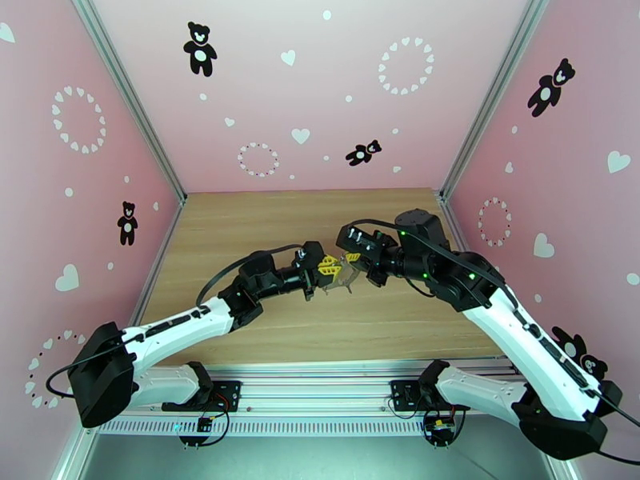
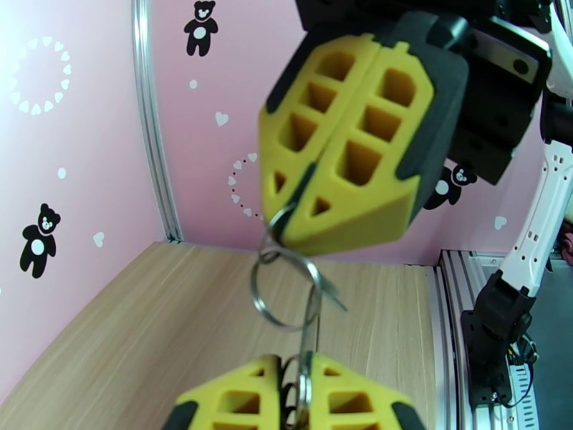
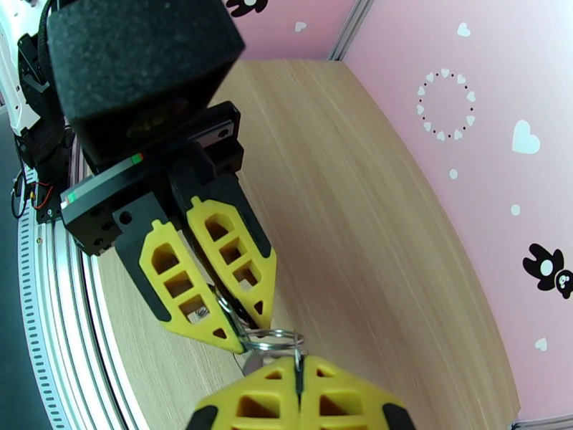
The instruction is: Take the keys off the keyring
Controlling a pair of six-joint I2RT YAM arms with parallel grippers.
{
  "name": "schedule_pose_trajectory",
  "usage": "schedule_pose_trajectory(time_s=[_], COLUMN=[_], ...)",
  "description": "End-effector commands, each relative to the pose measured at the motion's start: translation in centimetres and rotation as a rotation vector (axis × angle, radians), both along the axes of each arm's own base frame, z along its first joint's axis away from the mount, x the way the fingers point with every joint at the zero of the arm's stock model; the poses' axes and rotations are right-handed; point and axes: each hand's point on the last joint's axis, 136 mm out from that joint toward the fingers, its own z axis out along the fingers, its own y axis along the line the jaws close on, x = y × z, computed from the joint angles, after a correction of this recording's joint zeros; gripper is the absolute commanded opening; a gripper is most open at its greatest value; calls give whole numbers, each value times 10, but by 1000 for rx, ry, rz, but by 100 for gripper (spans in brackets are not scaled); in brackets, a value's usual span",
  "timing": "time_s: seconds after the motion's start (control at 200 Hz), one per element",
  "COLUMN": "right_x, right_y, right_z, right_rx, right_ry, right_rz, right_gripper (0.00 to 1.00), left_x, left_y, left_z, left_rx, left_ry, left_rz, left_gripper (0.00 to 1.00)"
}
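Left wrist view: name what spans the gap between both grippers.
In the left wrist view, the keyring, its loops running from the right gripper above to the left gripper below.

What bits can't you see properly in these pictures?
- Keys: top view, too small, tucked between left gripper and right gripper.
- Keyring: left wrist view, lower end hidden between that gripper's fingers, cut by bottom edge.
- Keyring, right wrist view: near side hidden behind right gripper's fingers.
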Motion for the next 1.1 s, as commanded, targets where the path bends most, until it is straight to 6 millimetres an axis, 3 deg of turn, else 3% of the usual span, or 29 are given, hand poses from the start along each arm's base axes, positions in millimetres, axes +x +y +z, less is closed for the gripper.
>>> schedule_pose_trajectory(time_s=[0.0,0.255,0.285,0.676,0.721,0.831,0.891,0.991,1.091], right_x=[4,6,6,-9,-10,-13,-14,-14,-13], right_y=[-6,-9,-9,-5,-5,-3,-1,2,4], right_z=[11,2,2,15,17,14,13,11,12], right_rx=[-1,-55,-57,-4,0,4,11,13,16], right_ry=[-18,-1,4,4,1,18,31,46,46], right_rz=[-48,-53,-49,11,13,25,36,46,50], right_gripper=[0,0,0,0,0,0,0,0,0], left_x=[-10,-21,-20,-1,3,8,10,6,8], left_y=[2,5,4,3,5,6,7,7,8], left_z=[10,17,29,14,13,15,21,36,36], left_rx=[14,12,0,53,51,42,23,-20,-27], left_ry=[-28,-45,-64,-55,-53,-56,-64,-82,-94], left_rz=[-51,-85,-87,3,29,58,72,55,70], left_gripper=[0,0,0,0,6,9,18,22,24])
